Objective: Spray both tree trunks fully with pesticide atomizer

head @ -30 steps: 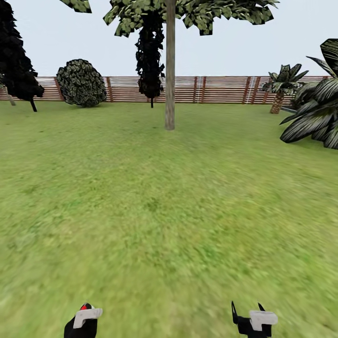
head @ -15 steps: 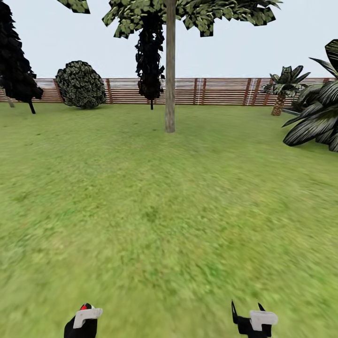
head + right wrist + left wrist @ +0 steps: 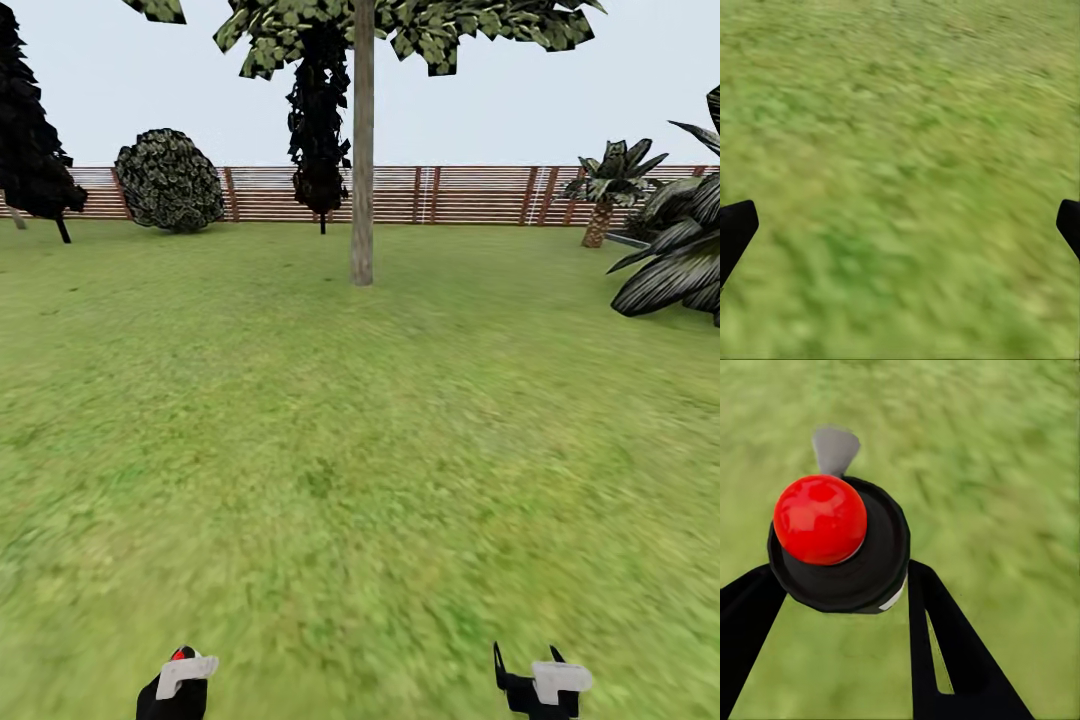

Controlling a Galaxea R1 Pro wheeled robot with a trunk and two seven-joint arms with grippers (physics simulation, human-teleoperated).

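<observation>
My left gripper (image 3: pixel 844 577) is shut on the pesticide atomizer (image 3: pixel 847 562), a black canister with a red knob (image 3: pixel 820 519) and a grey nozzle (image 3: pixel 835 448). In the head view the left gripper (image 3: pixel 178 682) sits at the bottom edge with the atomizer's red top (image 3: pixel 180 655) peeking out. My right gripper (image 3: pixel 526 664) hangs open over the grass, its fingertips far apart in the right wrist view (image 3: pixel 904 225). One tall tree stands ahead, with a beige-grey tree trunk (image 3: pixel 362 180) and a mottled green crown (image 3: pixel 430 25). It is several metres away across the grass floor (image 3: pixel 330 430).
A brown slat fence (image 3: pixel 480 193) closes the far side. A round bush (image 3: pixel 170 180) and dark conifers (image 3: pixel 35 150) (image 3: pixel 320 120) stand along it. A short palm (image 3: pixel 603 195) and a big-leaved plant (image 3: pixel 680 265) are at the right. Open lawn lies between me and the tree.
The whole head view has crept forward: the tree's base sits slightly lower and the side plants drift outward. Both grippers keep their places in the picture.
</observation>
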